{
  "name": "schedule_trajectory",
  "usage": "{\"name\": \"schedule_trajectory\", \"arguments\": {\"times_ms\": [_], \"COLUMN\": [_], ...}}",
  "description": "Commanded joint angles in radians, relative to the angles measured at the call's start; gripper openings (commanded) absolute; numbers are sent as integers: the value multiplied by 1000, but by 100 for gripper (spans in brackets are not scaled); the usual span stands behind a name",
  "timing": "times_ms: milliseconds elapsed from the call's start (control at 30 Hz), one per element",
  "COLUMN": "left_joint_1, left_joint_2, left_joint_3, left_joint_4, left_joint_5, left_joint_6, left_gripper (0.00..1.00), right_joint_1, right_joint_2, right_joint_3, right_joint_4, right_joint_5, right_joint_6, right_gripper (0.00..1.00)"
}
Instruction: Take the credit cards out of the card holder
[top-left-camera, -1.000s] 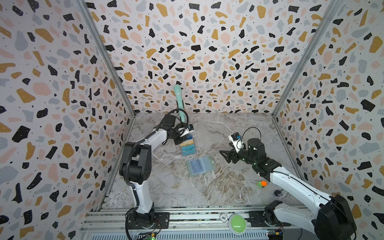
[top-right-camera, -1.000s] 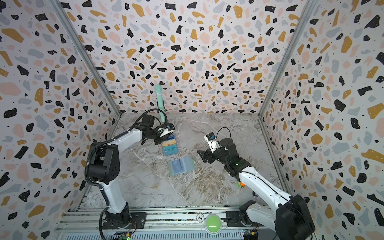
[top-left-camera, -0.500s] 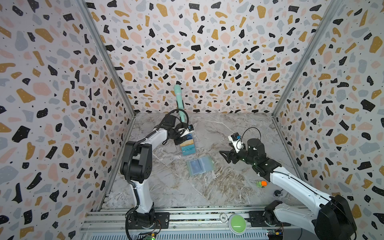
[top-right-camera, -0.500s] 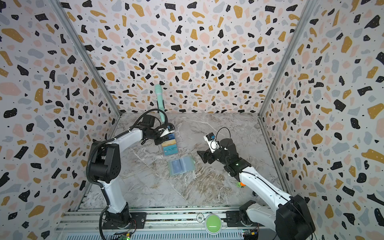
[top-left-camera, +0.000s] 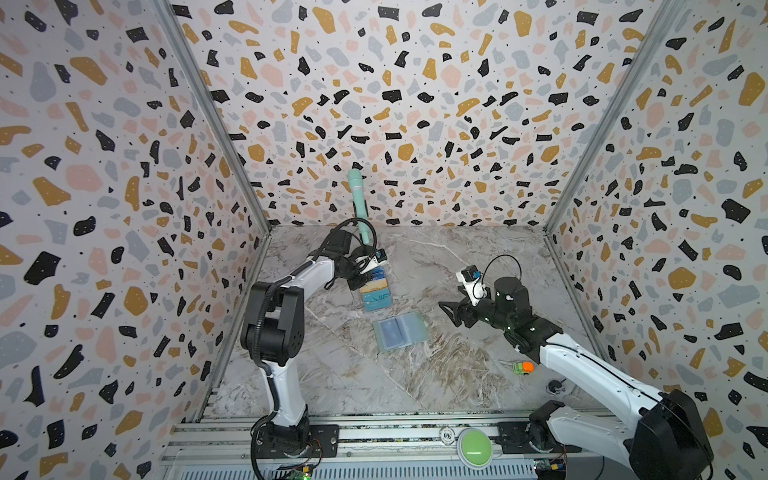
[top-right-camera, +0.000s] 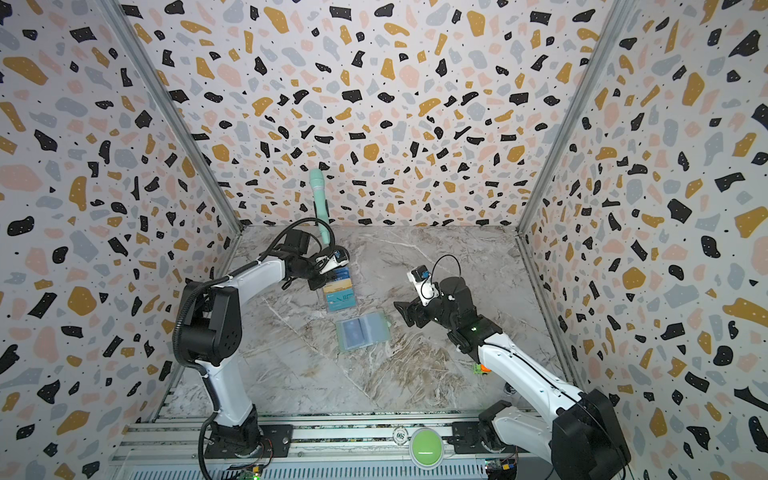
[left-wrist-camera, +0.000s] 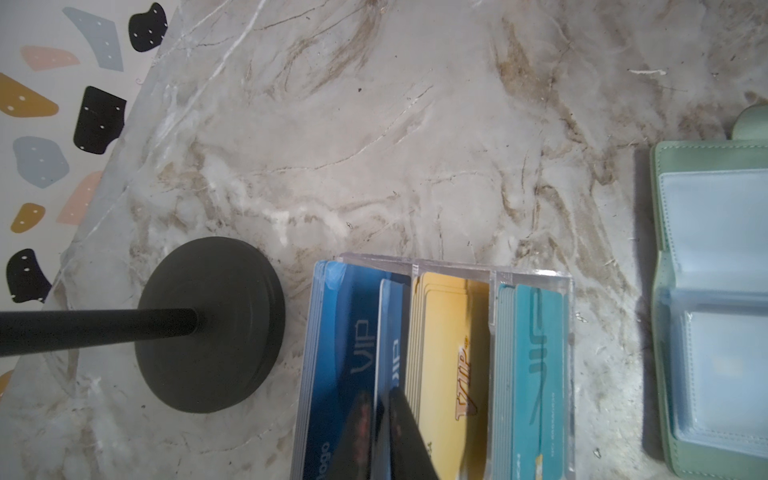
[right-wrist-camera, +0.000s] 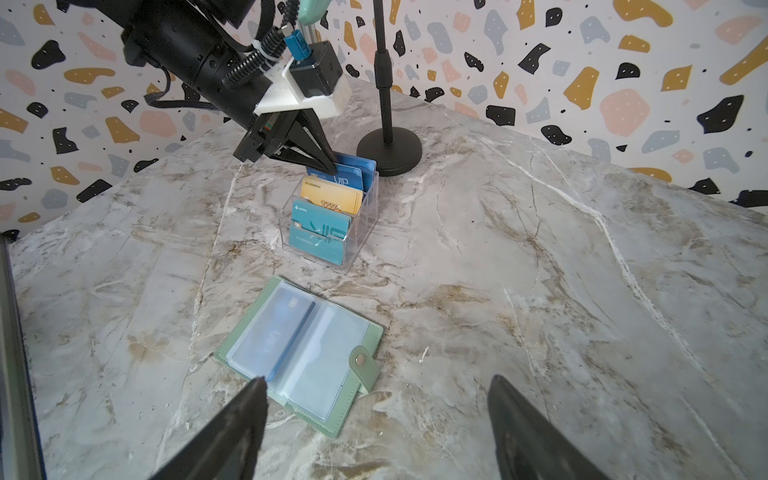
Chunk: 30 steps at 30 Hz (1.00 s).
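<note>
At left, a blue VIP card (left-wrist-camera: 392, 328) is being released by the left gripper (left-wrist-camera: 382, 392) inside the clear stand (right-wrist-camera: 361, 241), yellow cards (right-wrist-camera: 332, 199) and teal cards (right-wrist-camera: 320, 237) being kept in front, the mic stand base (right-wrist-camera: 388, 151) just behind. Mid-table, the card holder (right-wrist-camera: 360, 368) is lying open, a blue credit card (right-wrist-camera: 286, 320) sleeved inside. The right gripper (right-wrist-camera: 378, 379) is being held nearby, jaws wide apart.

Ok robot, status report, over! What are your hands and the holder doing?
Left hand releasing blue card in clear stand. Right hand open, facing holder. Holder open, sleeved card inside. Nothing blocking.
</note>
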<state>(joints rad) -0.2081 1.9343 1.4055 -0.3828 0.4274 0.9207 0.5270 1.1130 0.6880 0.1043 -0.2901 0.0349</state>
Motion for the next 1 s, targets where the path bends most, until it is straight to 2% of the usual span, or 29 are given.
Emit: {"name": "schedule_trajectory", "arguments": {"times_ms": [0,567,833,967], "left_joint_1": [6,6,6,6], "left_joint_2": [16,14,-28,-47], "left_joint_3": [12,28,8,-3], "left_joint_4": [14,39,62,70], "left_joint_5": [1,-17,-49,-51], "left_joint_6": [-12,-75,-86,-89], "left_gripper": [14,18,29,31], "right_joint_1": [4,4,5,5], "right_joint_2": [-21,1,10,12], "right_joint_3": [-3,2,4,4], "right_joint_4": [-13,-13,-14,-16], "right_joint_5": [11,19,22,25], "right_joint_6": [-14,-15,-17,-18], "right_gripper": [83,83,83,83]}}
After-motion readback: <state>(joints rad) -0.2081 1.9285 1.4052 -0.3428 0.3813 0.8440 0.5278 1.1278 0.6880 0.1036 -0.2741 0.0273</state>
